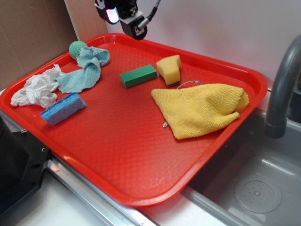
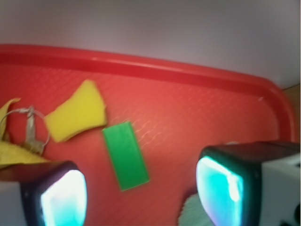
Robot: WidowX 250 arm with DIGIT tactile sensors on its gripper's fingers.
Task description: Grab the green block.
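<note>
Green block (image 2: pixel 125 155) lies flat on the red tray (image 1: pixel 141 155), just beside the yellow sponge (image 2: pixel 77 112). Gripper (image 2: pixel 141 195) hangs above, spread wide, empty. Risk: a skewed descent could nudge the sponge or clip the block's corner.

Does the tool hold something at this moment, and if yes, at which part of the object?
Nothing is held. The tool is open and above the tray, and the green block lies free on the tray between the two fingers, not touched.

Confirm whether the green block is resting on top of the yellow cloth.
No. The green block lies directly on the red tray, apart from the yellow cloth, with the yellow sponge beside it.
</note>
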